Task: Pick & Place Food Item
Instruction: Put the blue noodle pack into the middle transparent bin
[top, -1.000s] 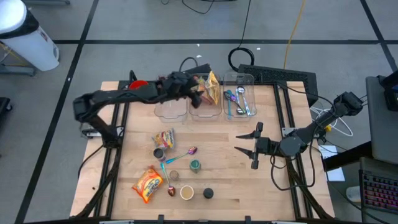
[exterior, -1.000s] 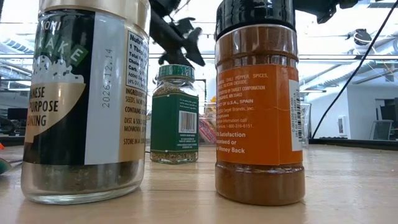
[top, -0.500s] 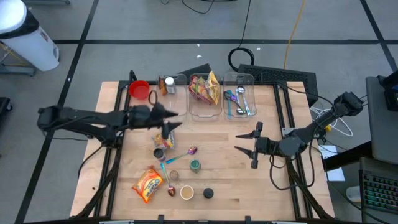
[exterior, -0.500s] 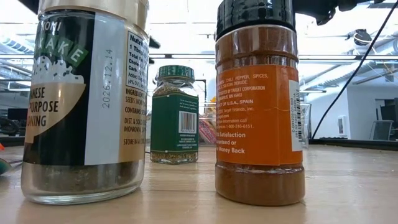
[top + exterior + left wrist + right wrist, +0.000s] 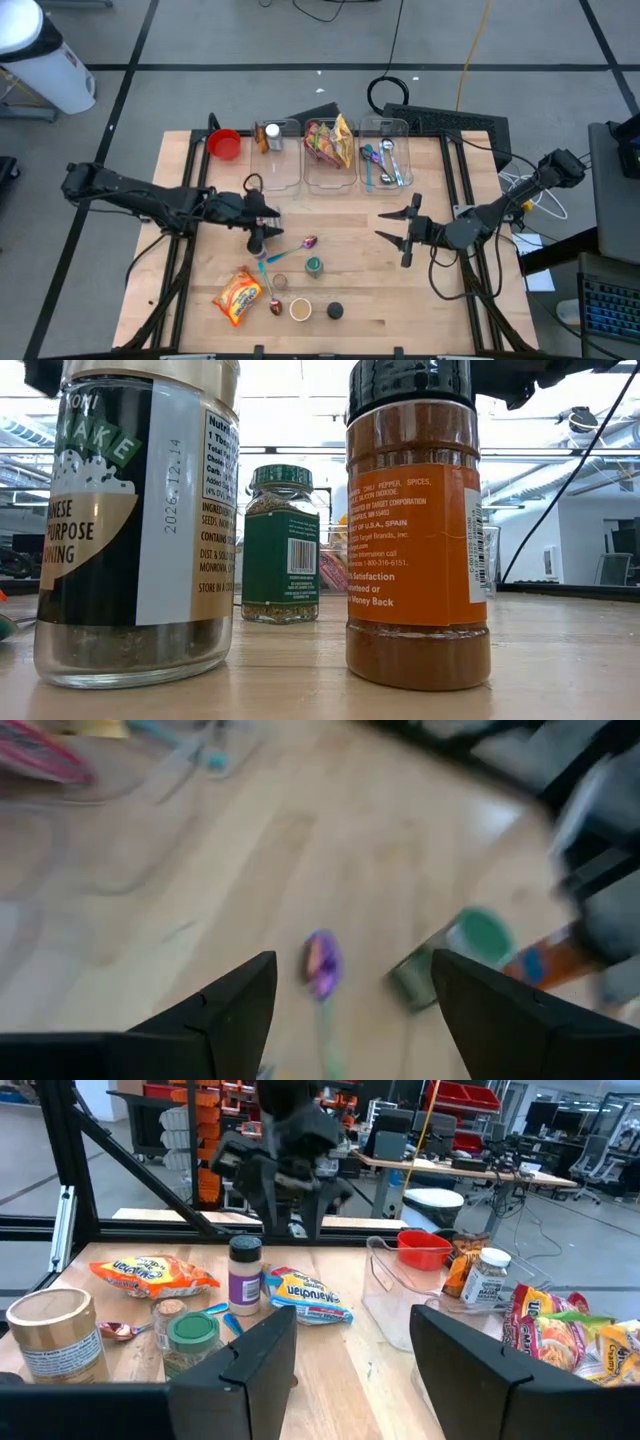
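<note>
A yellow-and-blue snack packet (image 5: pixel 310 1298) lies flat on the table; in the high view my left gripper hides most of it. My left gripper (image 5: pixel 262 222) hangs open just above it, fingers pointing more sideways than down, and also shows in the right wrist view (image 5: pixel 290 1205). An orange snack packet (image 5: pixel 238 294) lies flat near the front left. The middle clear bin (image 5: pixel 330 178) holds red and yellow noodle packets (image 5: pixel 328 140). My right gripper (image 5: pixel 398 233) waits open and empty over the table's right half.
A purple-labelled jar (image 5: pixel 257 246), a purple spoon (image 5: pixel 308 242), a green-lidded jar (image 5: pixel 314 266), a gold-lidded jar (image 5: pixel 300 310) and a black-lidded jar (image 5: pixel 335 311) stand close by. A red bowl (image 5: pixel 225 144), a bin with a spice jar (image 5: pixel 270 136) and a cutlery bin (image 5: pixel 385 160) line the far edge.
My left gripper has left the middle bin at the far edge and swung toward the table's near left. It has then moved a little nearer and now stands over the yellow-and-blue packet. The packets in the bin have stayed put.
</note>
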Controlling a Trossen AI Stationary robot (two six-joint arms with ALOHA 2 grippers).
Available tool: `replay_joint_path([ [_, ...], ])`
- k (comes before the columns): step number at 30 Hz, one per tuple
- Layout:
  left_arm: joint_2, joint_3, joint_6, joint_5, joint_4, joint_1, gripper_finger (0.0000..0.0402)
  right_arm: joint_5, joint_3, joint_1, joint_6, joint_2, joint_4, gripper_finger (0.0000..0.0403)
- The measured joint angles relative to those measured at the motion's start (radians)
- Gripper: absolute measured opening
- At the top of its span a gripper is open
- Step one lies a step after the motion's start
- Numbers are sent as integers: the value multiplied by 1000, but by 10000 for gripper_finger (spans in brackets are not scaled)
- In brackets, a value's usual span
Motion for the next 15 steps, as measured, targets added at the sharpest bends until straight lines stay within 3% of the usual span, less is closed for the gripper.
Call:
replay_joint_path([
  [5,125,197,65,-133,-361,-61,273,0,-10,0,0,0,2,188],
  [15,413,284,221,-153,-436,-112,273,0,-40,-6,-4,0,55,185],
])
